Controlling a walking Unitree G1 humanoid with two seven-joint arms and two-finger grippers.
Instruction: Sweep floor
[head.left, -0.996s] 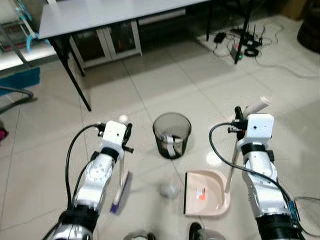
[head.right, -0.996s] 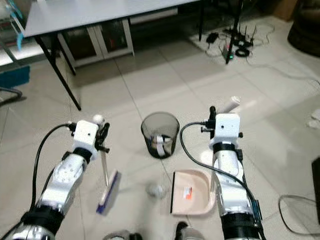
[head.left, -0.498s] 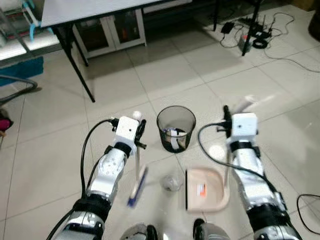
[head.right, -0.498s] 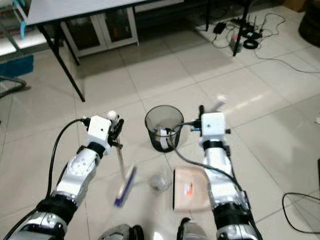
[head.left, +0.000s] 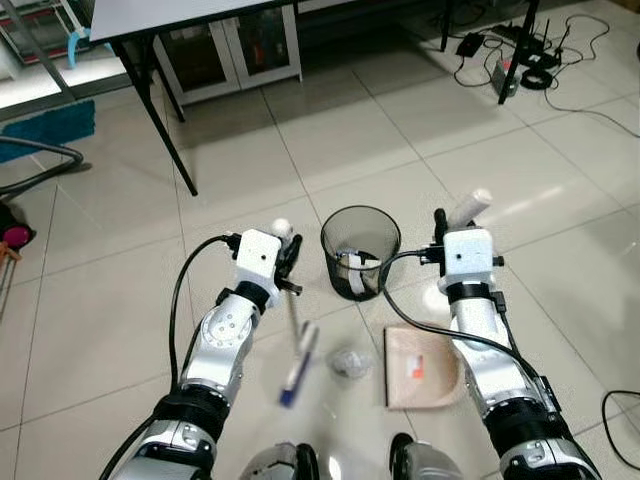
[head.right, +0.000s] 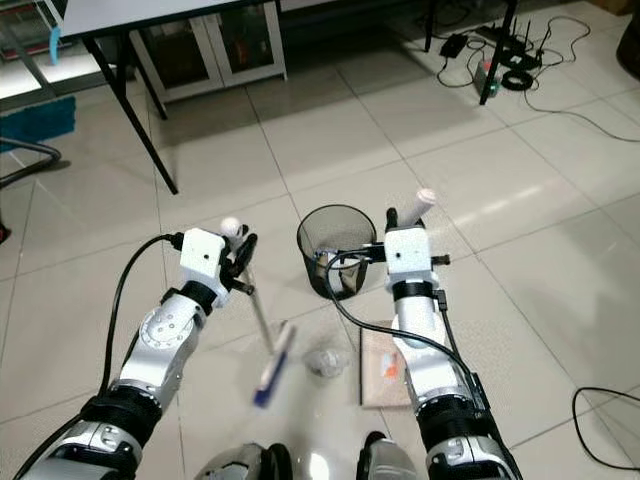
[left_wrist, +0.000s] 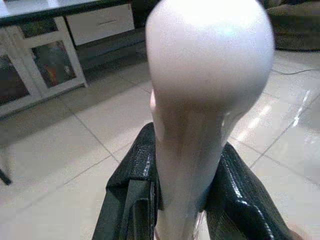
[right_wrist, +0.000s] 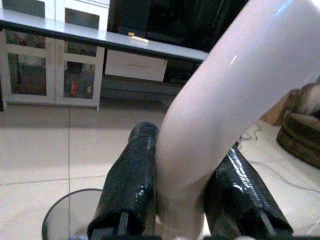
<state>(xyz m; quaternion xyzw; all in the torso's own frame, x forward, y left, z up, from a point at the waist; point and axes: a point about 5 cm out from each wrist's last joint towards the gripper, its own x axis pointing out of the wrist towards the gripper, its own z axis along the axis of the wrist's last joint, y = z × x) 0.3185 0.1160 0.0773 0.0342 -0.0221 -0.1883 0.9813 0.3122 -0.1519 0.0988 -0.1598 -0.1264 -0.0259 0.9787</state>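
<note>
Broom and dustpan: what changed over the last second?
The left gripper swung the broom toward the crumpled debris: the blurred brush head has closed most of the gap. The camera also shifted. The right gripper stays shut on the dustpan handle, with the dustpan on the floor beside the debris, in front of the bin. Nothing was taken or released.

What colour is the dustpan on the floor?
The dustpan is pale beige-pink, seen best in the left eye view.

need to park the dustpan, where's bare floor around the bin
Bare tiles lie between the dark mesh bin and the black table leg, and between the bin and the black cables. It is crowded between the blue-bristled broom, crumpled wad and beige dustpan.
</note>
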